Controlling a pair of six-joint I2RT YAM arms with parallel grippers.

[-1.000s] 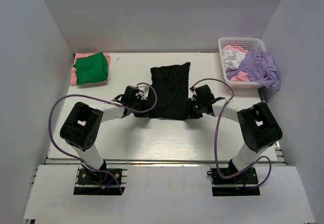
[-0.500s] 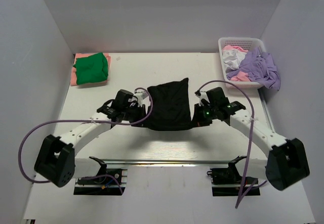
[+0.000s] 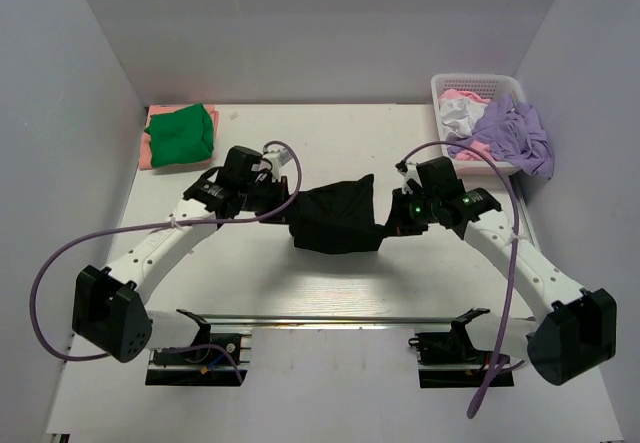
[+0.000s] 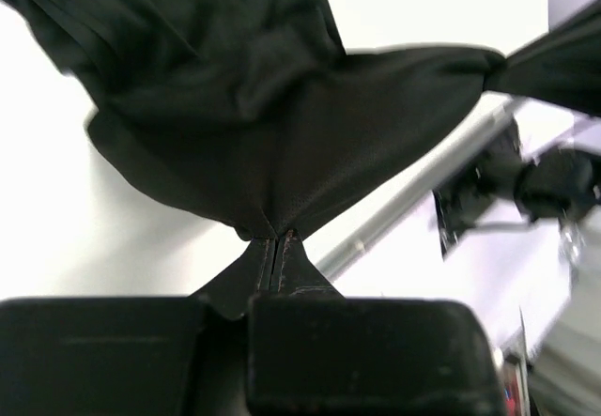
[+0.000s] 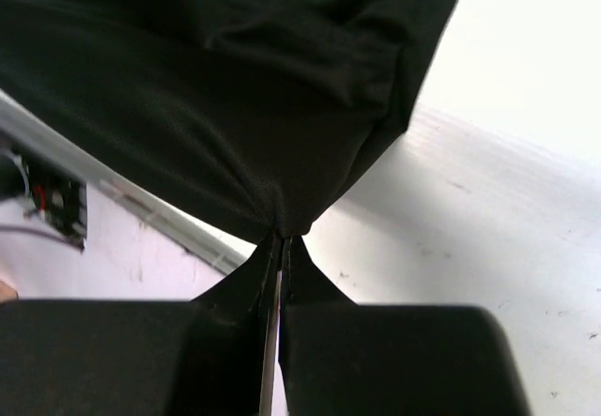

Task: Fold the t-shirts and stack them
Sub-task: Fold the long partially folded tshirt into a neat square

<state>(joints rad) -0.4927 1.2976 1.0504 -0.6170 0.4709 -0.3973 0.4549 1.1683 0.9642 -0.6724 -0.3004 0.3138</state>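
Black t-shirt (image 3: pixel 335 223), one, hangs clamped by two pincers: left pincer (image 4: pixel 272 256), right pincer (image 5: pixel 282 252).

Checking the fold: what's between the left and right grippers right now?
The black t-shirt spans the gap, pinched by the left gripper and right gripper; the top external view shows it.

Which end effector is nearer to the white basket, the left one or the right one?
Right. The right end effector grips the black t-shirt on the side facing the basket; the left end effector grips its opposite side, farther away.
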